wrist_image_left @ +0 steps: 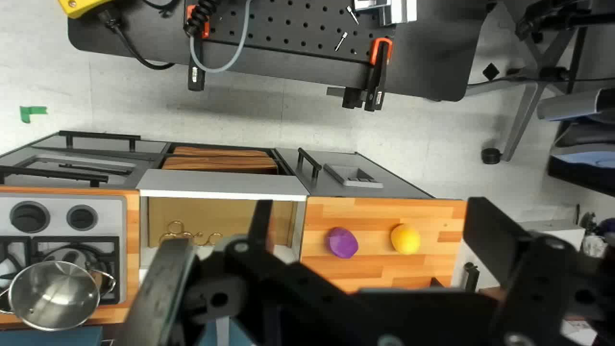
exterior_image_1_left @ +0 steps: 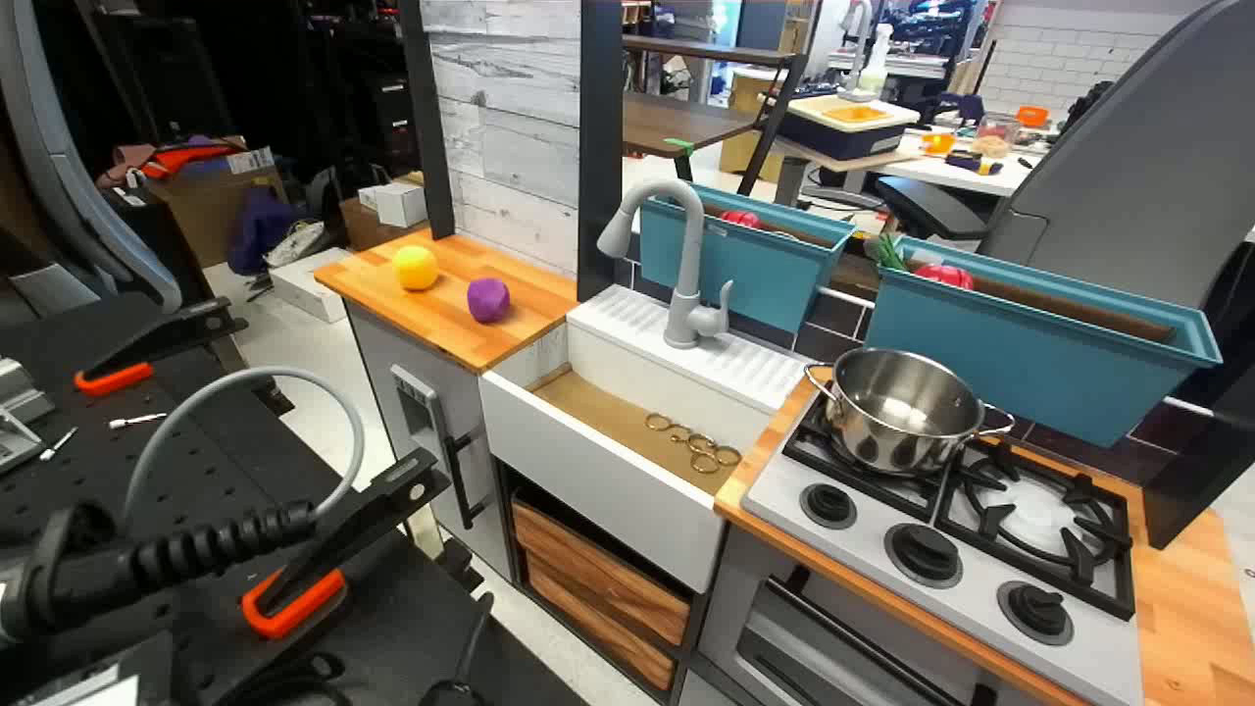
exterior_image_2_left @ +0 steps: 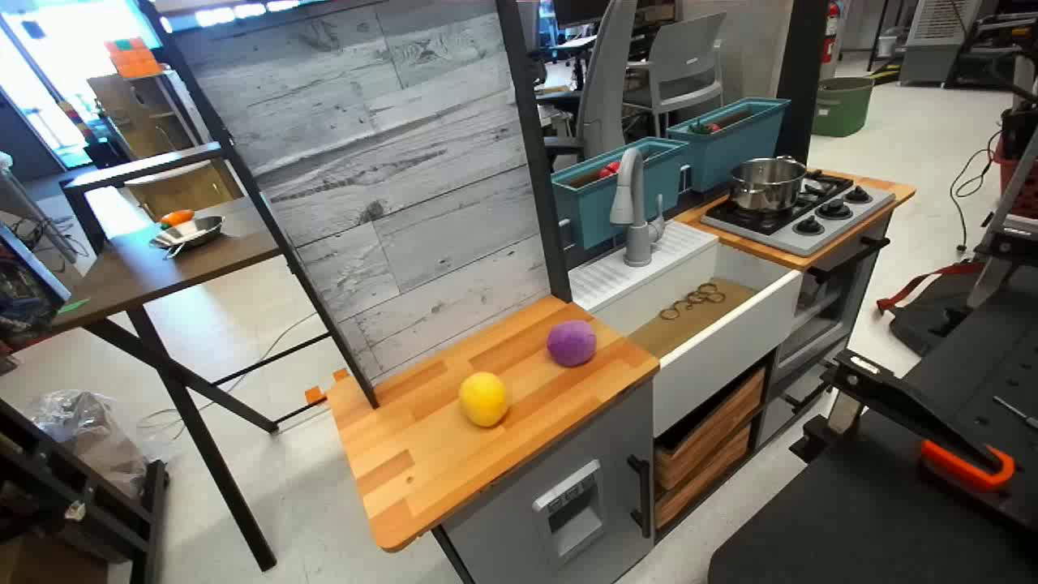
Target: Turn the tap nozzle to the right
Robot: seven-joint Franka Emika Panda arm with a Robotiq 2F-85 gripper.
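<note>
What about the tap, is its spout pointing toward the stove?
No, in an exterior view the spout points away from the stove, toward the side with the purple object.

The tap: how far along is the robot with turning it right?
Done: nothing, seemingly; the tap curves to picture left in an exterior view, nothing touching it. In hand: nothing; the wrist view shows the gripper open and empty. To do: probably reach, grip and turn it.

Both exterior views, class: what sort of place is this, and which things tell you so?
Probably a lab or workshop, made up partly as a kitchen: the grey tap and stove show the kitchen, while the black table, dotted with holes, looks like a workbench.
</note>
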